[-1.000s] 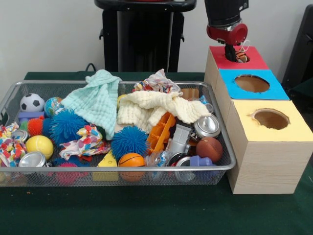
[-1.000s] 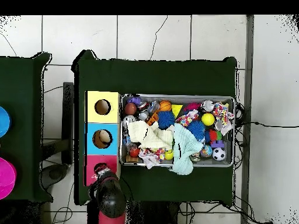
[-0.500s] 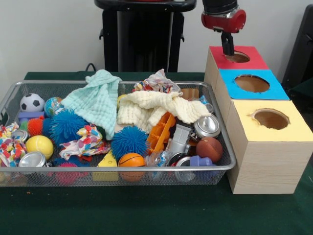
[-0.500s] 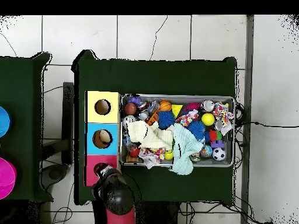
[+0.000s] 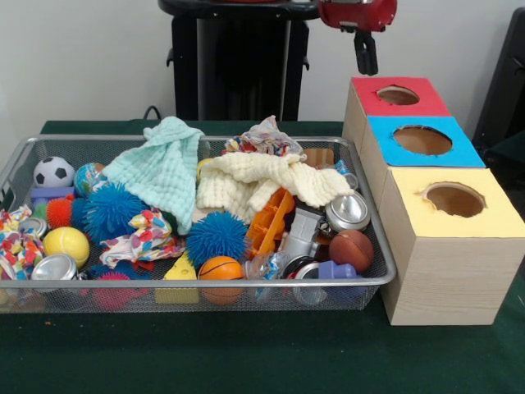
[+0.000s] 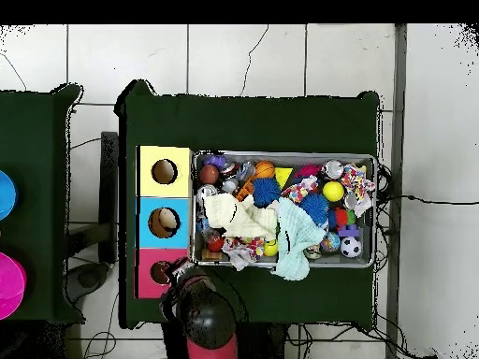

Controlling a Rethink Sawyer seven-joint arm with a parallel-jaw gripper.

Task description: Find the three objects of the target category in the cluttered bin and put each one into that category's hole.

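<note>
The tool (image 5: pixel 365 56) is hanging high at the far right, just left of the red-topped box (image 5: pixel 417 102) and above the bin's far right corner. Only a single dark stub is showing below the red wrist, its fingers closed together; nothing is visibly hanging from it. In the overhead view the arm's round head (image 6: pixel 208 318) is covering the tool.

Nearest to it, the red box's hole (image 5: pixel 398 95) is looking dark and clear at its mouth. Next toward the near side, the blue-topped box (image 5: pixel 426 152) is showing a brown interior, and the overhead view hints at something pale lying inside its hole (image 6: pixel 164 222), though that may only be light on the box floor. The yellow-topped box (image 5: pixel 459 222) is standing nearest, its hole looking empty.

To the left, the wire-mesh bin (image 5: pixel 16 164) is sitting on the green desk (image 5: pixel 246 353), crowded with cloths, spiky balls, sports balls, cans and plastic toys. The target category is not evident from the pictures, so candidates are lying anywhere in that clutter.

Progress is hard to judge: the bin is looking full, and the searching and dropping likely remain mostly ahead.
</note>
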